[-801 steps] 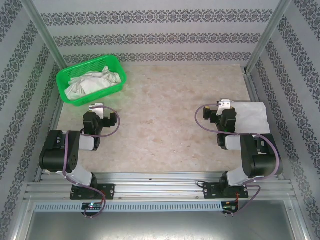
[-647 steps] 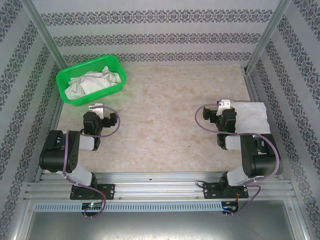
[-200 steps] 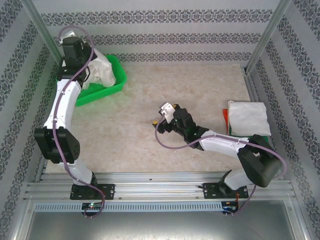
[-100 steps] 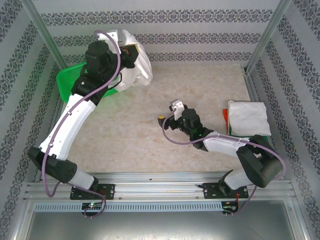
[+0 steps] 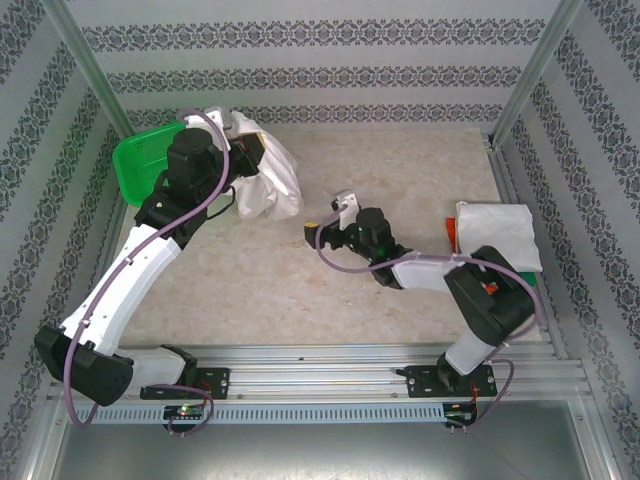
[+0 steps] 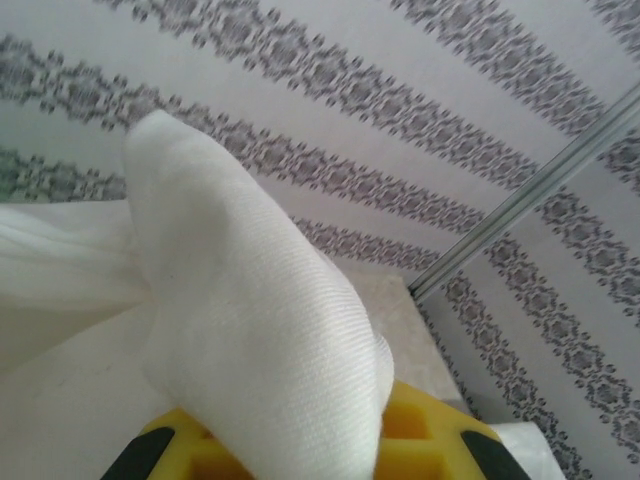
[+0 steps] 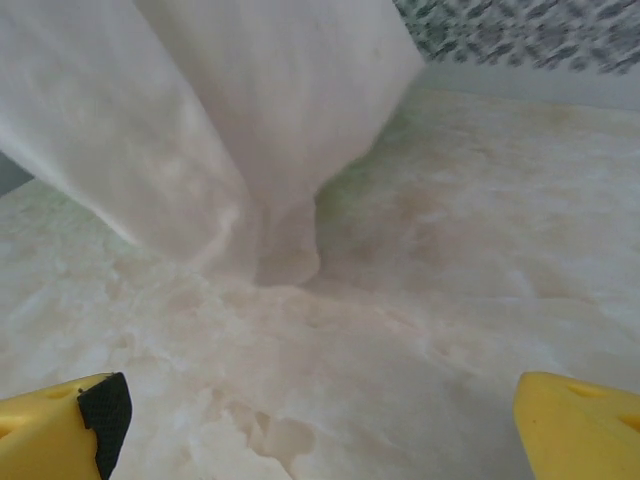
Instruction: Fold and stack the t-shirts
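One t-shirt [image 5: 268, 182], we note, has come out of the basket [image 5: 140, 158] and hangs beneath the left gripper [image 5: 240, 137], which is clamped on it. The right gripper [image 5: 325, 228] waits beside its hem, jaws wide; spreading comes next.

The left gripper [image 5: 242, 143] has lifted a white shirt [image 5: 268, 178] out of the basket [image 5: 140, 160] at 10 o'clock. The right gripper [image 5: 322, 220] has swung from 3 o'clock to the centre.

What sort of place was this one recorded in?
Probably a purpose-built robot test cell, not a home: patterned wallpaper panels box in a marble-look table, aluminium frame posts stand at the corners, and metal rails line its near edge.
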Robot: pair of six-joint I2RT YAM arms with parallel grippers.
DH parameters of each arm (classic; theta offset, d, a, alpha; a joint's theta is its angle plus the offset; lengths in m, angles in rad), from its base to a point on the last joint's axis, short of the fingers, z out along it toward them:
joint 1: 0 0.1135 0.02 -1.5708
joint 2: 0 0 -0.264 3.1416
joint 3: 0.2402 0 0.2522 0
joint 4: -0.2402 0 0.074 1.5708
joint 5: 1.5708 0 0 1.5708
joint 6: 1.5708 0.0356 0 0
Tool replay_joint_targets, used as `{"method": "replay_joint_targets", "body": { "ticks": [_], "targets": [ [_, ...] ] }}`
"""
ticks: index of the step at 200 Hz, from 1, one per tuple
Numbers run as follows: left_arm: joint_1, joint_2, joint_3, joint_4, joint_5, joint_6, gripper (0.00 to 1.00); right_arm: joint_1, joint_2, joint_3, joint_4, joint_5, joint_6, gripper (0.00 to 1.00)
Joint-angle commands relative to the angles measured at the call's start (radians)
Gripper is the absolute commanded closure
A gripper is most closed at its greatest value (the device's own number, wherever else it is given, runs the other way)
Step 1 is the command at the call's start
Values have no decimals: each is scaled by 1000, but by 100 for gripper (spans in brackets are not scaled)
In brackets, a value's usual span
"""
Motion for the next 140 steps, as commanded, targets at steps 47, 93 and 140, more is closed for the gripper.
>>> {"method": "replay_joint_targets", "body": {
  "ticks": [47, 93, 140],
  "targets": [
    [10, -108, -26, 24, -90, -28, 100, 11, 238, 319, 14, -148, 30, 60],
    [18, -125, -57, -10, -162, 7, 39, -46, 77, 327, -127, -96, -20, 100],
    [24, -53, -223, 107, -130, -130, 52, -37, -82, 241, -219, -65, -68, 100]
  ]
}}
